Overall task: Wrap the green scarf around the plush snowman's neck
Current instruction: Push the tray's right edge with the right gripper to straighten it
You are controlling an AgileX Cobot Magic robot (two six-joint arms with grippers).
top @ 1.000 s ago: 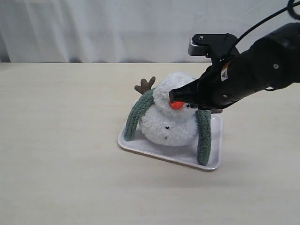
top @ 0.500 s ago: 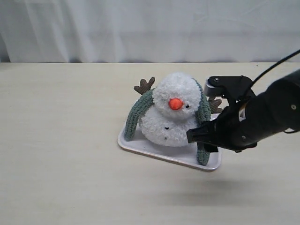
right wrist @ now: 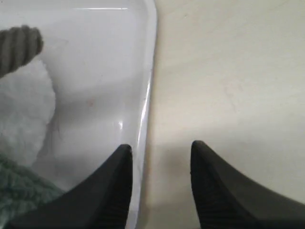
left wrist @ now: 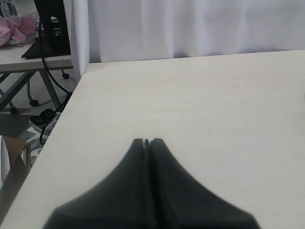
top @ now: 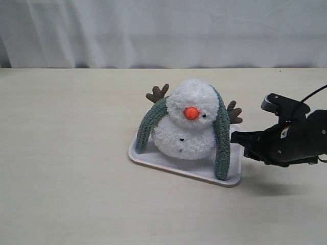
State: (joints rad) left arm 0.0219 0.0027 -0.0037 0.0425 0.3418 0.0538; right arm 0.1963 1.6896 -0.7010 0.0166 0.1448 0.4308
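Pale wood table (top: 66, 153) with a white curtain (top: 153, 30) behind it: that is what the exterior view gives you. On a white tray (top: 168, 164) near the middle sits the plush snowman (top: 186, 135), upright, orange nose (top: 191, 113) facing the camera. The green scarf (top: 222, 138) passes behind its head, and both ends hang down in front, one on each side, uncrossed, reaching the tray. Your right gripper (top: 240, 138) hovers low just beside the tray's right rim, apart from the scarf.

From the left wrist view, your left gripper (left wrist: 147, 140) has its fingers pressed together with nothing between them, over bare table (left wrist: 214, 105) near a corner, well away from the toy.

From the right wrist view, your right gripper (right wrist: 159, 145) stands parted and holds nothing. One finger is over the rim of the tray (right wrist: 95, 71), the other over the table (right wrist: 228, 71). White fluff of the snowman (right wrist: 24, 109) and a patch of the scarf (right wrist: 19, 191) lie inside the tray, clear of both fingers.
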